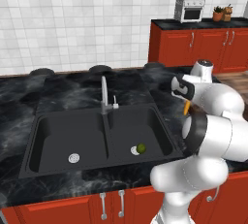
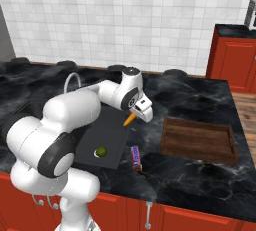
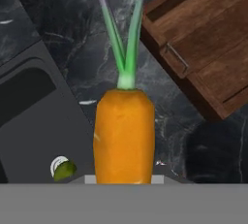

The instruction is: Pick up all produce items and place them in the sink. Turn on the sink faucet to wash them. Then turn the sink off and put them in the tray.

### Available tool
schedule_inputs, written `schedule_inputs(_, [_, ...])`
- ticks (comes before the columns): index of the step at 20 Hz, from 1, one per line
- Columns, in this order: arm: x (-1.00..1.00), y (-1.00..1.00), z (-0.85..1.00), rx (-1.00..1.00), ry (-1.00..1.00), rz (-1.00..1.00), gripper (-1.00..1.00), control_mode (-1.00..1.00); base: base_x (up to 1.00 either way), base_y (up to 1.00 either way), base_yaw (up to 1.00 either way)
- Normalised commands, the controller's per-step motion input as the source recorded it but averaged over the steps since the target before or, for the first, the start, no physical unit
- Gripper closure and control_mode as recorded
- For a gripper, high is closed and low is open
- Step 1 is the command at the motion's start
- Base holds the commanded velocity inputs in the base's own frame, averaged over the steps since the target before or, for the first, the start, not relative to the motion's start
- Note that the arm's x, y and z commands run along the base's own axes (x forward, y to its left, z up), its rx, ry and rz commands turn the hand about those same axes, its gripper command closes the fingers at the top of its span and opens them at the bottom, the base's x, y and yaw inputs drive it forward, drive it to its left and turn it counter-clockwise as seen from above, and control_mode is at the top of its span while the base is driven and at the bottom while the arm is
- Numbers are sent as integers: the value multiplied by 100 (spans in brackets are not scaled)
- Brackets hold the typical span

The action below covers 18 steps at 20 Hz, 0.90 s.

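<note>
While we hold the carrot (image 3: 125, 133) clamped in the pincer (image 2: 137, 115), green top pointing away from the hand, it hangs above the worktop (image 2: 195, 95) just right of the sink (image 1: 58, 121), between the right basin and the tray (image 2: 200, 140). We judge the lime (image 1: 141, 148) already delivered: it sits beside the drain of the right basin. Our risk is releasing too early; the carrot would land on the worktop or the basin rim and roll toward the wrapped packet (image 2: 135, 157) near the front edge. Swinging left too far could also clip the faucet (image 1: 104, 94). Our right base view shows the tray and packet, hidden behind the arm in the left base view, which instead shows both drains and the faucet lever
</note>
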Motion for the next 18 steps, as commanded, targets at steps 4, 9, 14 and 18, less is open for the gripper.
schedule_inputs(4, [0,-54,13,-2,0,-6,100,-100,0,0,0])
schedule_inputs(9, [0,-54,13,-1,0,-6,100,-100,0,0,0])
schedule_inputs(14, [0,-53,9,0,0,-7,100,-100,0,0,0])
schedule_inputs(18, [0,-52,3,0,0,-8,100,-100,0,0,0])
